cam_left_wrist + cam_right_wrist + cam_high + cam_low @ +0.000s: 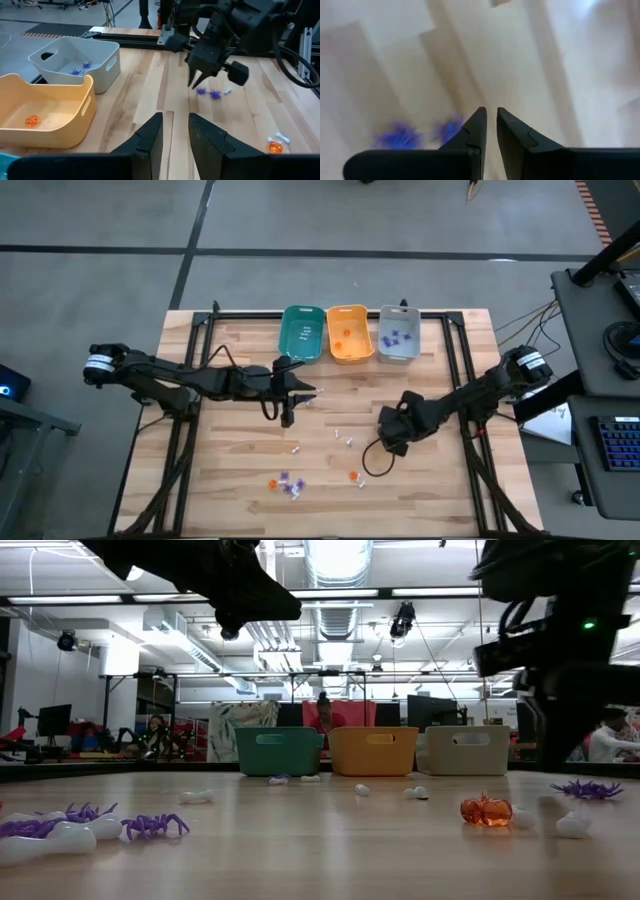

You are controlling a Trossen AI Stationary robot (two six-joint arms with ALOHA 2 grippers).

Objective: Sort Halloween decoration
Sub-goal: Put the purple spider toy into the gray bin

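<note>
Pale wooden planks make up the table [230,480], framed by black rails, with grey floor around it and an open workshop visible beyond in the low view. Three bins stand in a row at the far edge: a teal bin [301,333], an orange bin [349,332] and a grey bin [398,333], touching side by side. No writing can be read on them.

Small Halloween trinkets [288,484] lie scattered across the near half of the table: purple spiders [152,826], white bones [55,839] and two orange pumpkins [486,810]. The bones point different ways; the spiders and pumpkins are too small to tell which way each points. More purple spiders sit in the grey bin, and one orange piece lies in the orange bin.

The left gripper [300,392] hangs above the table in front of the teal bin, its fingers [147,137] slightly apart and holding nothing.

The right gripper [392,432] is low over the middle right of the table, close to the scattered pieces. Its fingers [476,127] stand nearly together with a thin gap, nothing visible between them; blurred purple shapes lie just beside them.
</note>
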